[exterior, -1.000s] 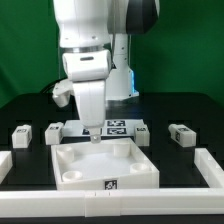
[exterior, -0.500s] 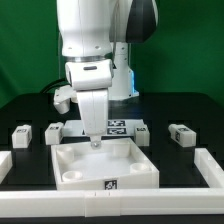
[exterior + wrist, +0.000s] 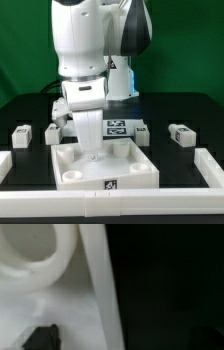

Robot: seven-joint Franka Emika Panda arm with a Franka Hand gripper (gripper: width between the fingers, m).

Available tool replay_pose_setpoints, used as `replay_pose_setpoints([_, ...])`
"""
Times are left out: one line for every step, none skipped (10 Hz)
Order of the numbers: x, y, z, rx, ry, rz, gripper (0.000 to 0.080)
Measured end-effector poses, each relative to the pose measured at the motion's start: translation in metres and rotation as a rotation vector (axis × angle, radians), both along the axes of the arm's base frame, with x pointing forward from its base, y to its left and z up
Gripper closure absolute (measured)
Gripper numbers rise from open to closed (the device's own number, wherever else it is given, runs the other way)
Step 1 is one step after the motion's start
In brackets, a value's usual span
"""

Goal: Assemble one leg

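Several white block-shaped legs stand on the black table: two on the exterior view's left (image 3: 20, 135) (image 3: 53, 131) and one on its right (image 3: 181, 133). None is held. My gripper (image 3: 93, 153) is low over the far part of the big white panel (image 3: 120, 172), near its far left socket. In the wrist view the panel (image 3: 70, 297), a round socket (image 3: 30, 252) and the panel's edge against the black table show. One dark fingertip (image 3: 42, 336) is over the panel; the other is lost against the dark table. The gripper (image 3: 120, 339) stands open astride the panel's edge, empty.
The marker board (image 3: 116, 127) lies just behind the panel. Another white block (image 3: 143, 131) stands beside it. White rails run along the front (image 3: 110, 205), the exterior view's left (image 3: 5, 163) and its right (image 3: 212, 165).
The arm has come down and slightly forward, from above the marker board's front edge to just over the panel's far part. The legs and panel have not moved.
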State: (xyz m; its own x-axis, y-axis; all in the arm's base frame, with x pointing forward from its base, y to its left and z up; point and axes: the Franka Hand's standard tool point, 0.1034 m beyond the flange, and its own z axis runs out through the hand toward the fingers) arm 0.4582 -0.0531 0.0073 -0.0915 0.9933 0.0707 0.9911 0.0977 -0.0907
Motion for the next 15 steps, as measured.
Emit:
replay_pose_setpoints([0.000, 0.000, 0.000, 0.000, 0.000, -0.001, 0.0149])
replay_pose_setpoints([0.000, 0.000, 0.000, 0.000, 0.001, -0.001, 0.0272])
replay_pose_setpoints([0.000, 0.000, 0.000, 0.000, 0.001, -0.001, 0.0407])
replay_pose_setpoints([0.000, 0.000, 0.000, 0.000, 0.001, -0.001, 0.0407])
replay_pose_setpoints([0.000, 0.000, 0.000, 0.000, 0.001, -0.001, 0.0590])
replay_pose_setpoints([0.000, 0.000, 0.000, 0.000, 0.001, 0.000, 0.0717])
replay_pose_setpoints([0.002, 0.000, 0.000, -0.001, -0.007, -0.002, 0.0717])
replay_pose_setpoints([0.002, 0.000, 0.000, -0.001, -0.008, -0.002, 0.0732])
replay_pose_setpoints([0.002, 0.000, 0.000, -0.001, -0.008, -0.002, 0.0732])
replay_pose_setpoints([0.002, 0.000, 0.000, -0.001, -0.008, -0.002, 0.0732])
replay_pose_setpoints([0.002, 0.000, 0.001, -0.001, -0.009, -0.002, 0.0732])
replay_pose_setpoints([0.002, 0.000, 0.001, -0.001, -0.009, -0.002, 0.0732])
replay_pose_setpoints([0.002, 0.000, 0.001, -0.001, -0.010, -0.002, 0.0733])
replay_pose_setpoints([0.002, 0.002, 0.001, -0.001, -0.009, -0.012, 0.0732])
replay_pose_setpoints([0.004, 0.011, 0.001, -0.002, -0.007, -0.047, 0.0732])
